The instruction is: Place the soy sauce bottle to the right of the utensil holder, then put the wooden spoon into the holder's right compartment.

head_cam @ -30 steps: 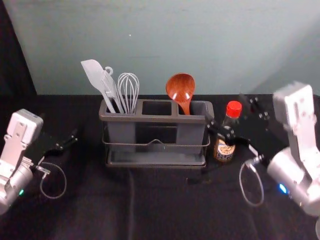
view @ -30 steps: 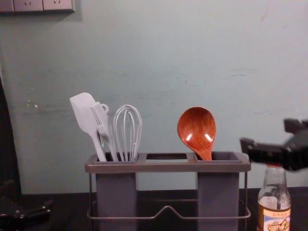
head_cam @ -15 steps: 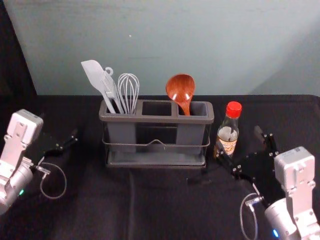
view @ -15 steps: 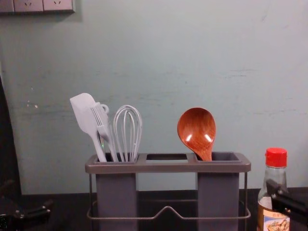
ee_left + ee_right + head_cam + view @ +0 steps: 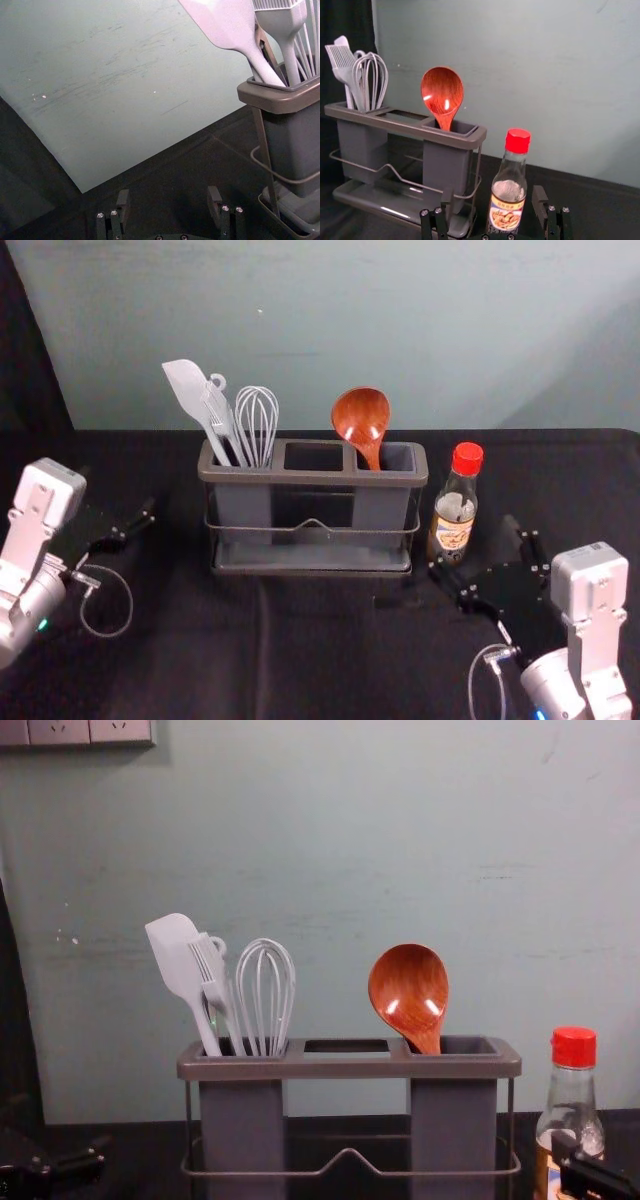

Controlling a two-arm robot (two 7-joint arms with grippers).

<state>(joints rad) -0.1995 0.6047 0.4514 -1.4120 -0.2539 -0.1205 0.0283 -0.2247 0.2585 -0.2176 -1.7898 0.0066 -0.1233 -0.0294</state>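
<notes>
Placement looks finished on both counts: the soy sauce bottle [image 5: 455, 512] stands upright on the worktop [image 5: 330, 660], near the utensil holder [image 5: 315, 478] on its right and apart from it, and the wooden spoon [image 5: 361, 418] leans bowl-up in the right compartment [image 5: 455, 1120]. The step in hand is probably coming to rest near the bottle. The right gripper [image 5: 478, 545] is low beside it, jaws spread wide and gripping nothing. Next it should just stay where it is, since a sideways swing could knock the bottle over. The left gripper [image 5: 169, 195] is parked at the left, its jaws apart and empty.

The head view takes in the bottle down to its foot, which the chest view crops at the lower edge. There a dark jaw also crosses the label [image 5: 506, 215]; the right wrist view gives the label's picture unobstructed, between the two jaws.
</notes>
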